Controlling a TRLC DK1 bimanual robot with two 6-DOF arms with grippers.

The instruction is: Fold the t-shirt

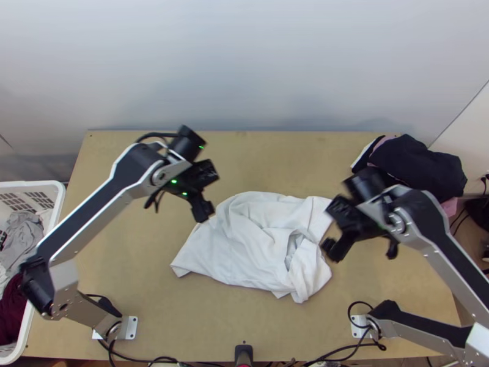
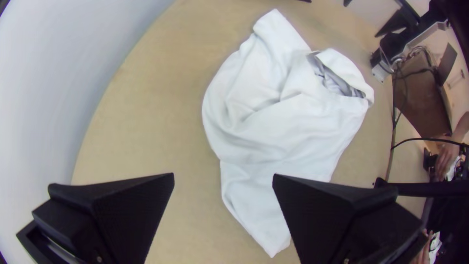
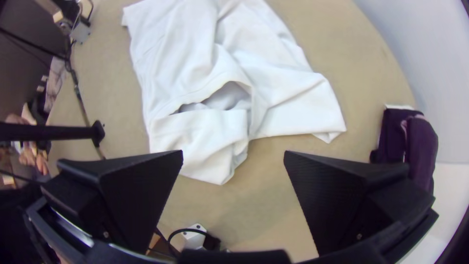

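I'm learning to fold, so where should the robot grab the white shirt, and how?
Probably the pointed corner nearest the left arm's base. It lies flat and sticks out from the bunched white shirt. The left gripper could come from that side, jaws pinching its edge.

A smooth, pale grey wall point(image 1: 244, 67) rises right behind the far edge of the light wooden, rectangular table point(image 1: 143, 269), wide and plain, with a soft, bluish sheen of light across it. Over to the right, a slanting seam parts it from a flat white panel point(image 1: 474, 119). Just off the table's left side, there's a white plastic basket point(image 1: 57, 205) with slotted walls. Brownish floor point(image 1: 469, 237) peeks out past the right edge.
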